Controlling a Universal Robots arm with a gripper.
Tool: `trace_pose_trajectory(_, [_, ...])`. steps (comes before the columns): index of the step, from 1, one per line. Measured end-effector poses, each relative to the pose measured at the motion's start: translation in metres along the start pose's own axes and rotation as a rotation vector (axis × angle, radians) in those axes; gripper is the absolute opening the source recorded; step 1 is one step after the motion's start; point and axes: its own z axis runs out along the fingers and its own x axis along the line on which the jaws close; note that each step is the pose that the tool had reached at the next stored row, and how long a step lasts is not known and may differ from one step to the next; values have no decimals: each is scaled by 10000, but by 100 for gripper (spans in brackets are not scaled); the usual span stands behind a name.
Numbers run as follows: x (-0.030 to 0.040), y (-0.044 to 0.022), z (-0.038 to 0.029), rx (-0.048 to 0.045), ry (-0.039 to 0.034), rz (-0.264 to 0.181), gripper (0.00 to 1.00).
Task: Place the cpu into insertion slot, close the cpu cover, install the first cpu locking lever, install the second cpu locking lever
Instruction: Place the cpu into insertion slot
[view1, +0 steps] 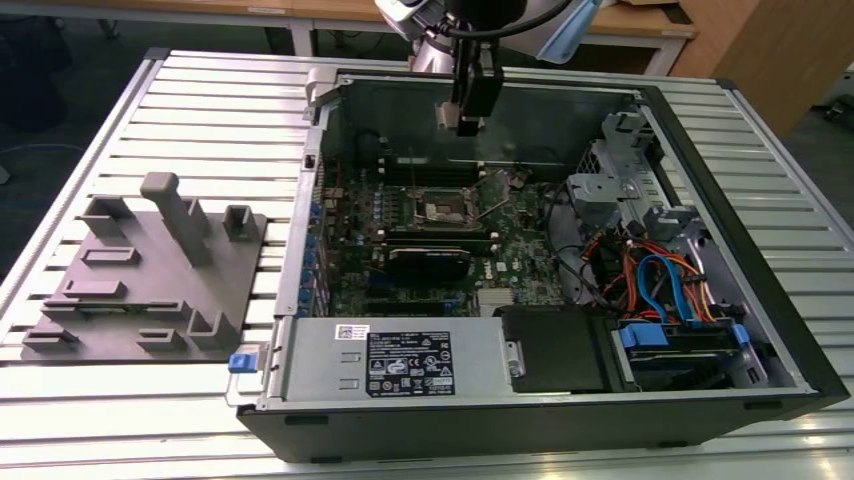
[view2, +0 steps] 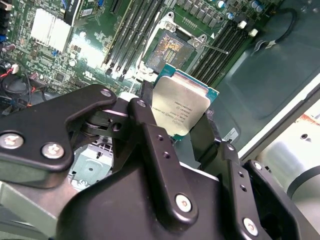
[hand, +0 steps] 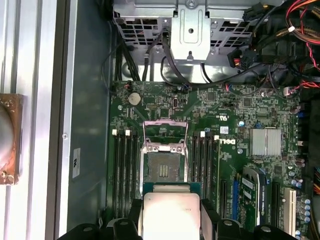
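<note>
the gripper (view1: 467, 122) hung in the upper middle of the exterior view, over the back part of the open computer case (view1: 747, 300). in both wrist views its black fingers (view2: 150, 131) were clenched on two opposite edges of the cpu (view2: 179, 107) (hand: 171, 215), which was held clear of the board with its dull silver top facing the cameras.

the insertion slot (view1: 445, 208) (hand: 162, 170) lay on the green motherboard (view1: 514, 262) near the middle of the exterior view, below the gripper in that frame. its dark, gold-flecked centre was bare and apart from the chip. in the first wrist view the cpu cover (hand: 163, 147) stood swung up from the socket, its square cut-out open, with black memory slots (hand: 122, 170) on either side.

a grey moulded fixture (view1: 147, 290) rested on the slatted table (view1: 214, 110) at the exterior view's left, well apart from the case.
</note>
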Motion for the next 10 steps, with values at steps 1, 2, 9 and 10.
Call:
trace_pose_trajectory(1, [0,0,0,-1,1,6,54])
trace_pose_trajectory(2, [0,0,0,-1,0,10,54])
trace_pose_trajectory(9, [0,0,1,-1,0,21,54])
trace_pose_trajectory(10, [0,0,3,-1,0,21,54])
